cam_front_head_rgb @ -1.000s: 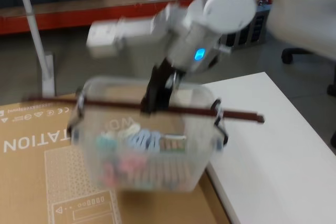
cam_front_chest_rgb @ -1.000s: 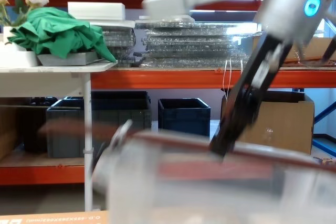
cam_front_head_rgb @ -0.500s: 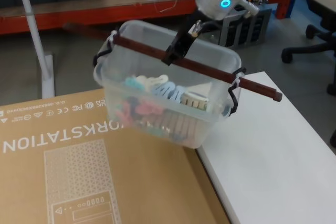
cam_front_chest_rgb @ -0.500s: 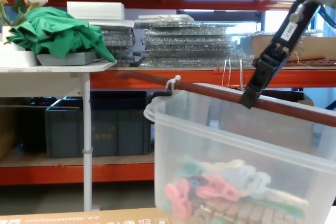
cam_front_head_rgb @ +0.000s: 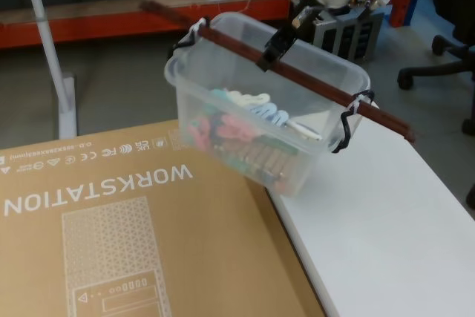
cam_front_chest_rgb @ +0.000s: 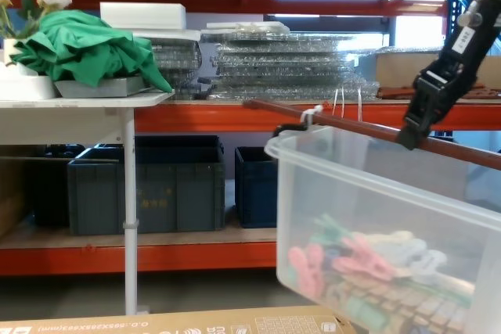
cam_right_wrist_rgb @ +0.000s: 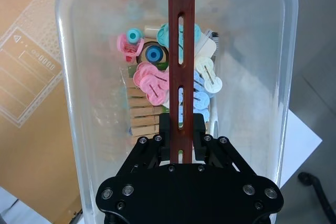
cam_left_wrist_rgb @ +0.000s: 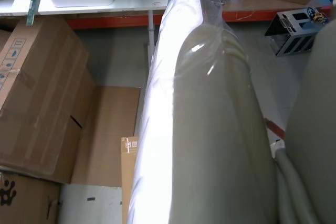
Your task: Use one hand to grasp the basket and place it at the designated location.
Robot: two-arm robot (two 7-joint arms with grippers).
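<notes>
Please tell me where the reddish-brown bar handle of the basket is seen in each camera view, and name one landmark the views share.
Head view: the bar handle slants over the basket, upper centre.
Chest view: handle crosses right of centre.
Right wrist view: handle runs up the middle, held by the right gripper.
Left wrist view: not in it.
Shared landmark: the pastel clips inside the basket.

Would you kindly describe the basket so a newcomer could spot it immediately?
Look above the seam between the cardboard sheet and the white table. The basket hangs tilted from the right end effector: clear plastic, reddish-brown bar handle, pastel clips inside.
</notes>
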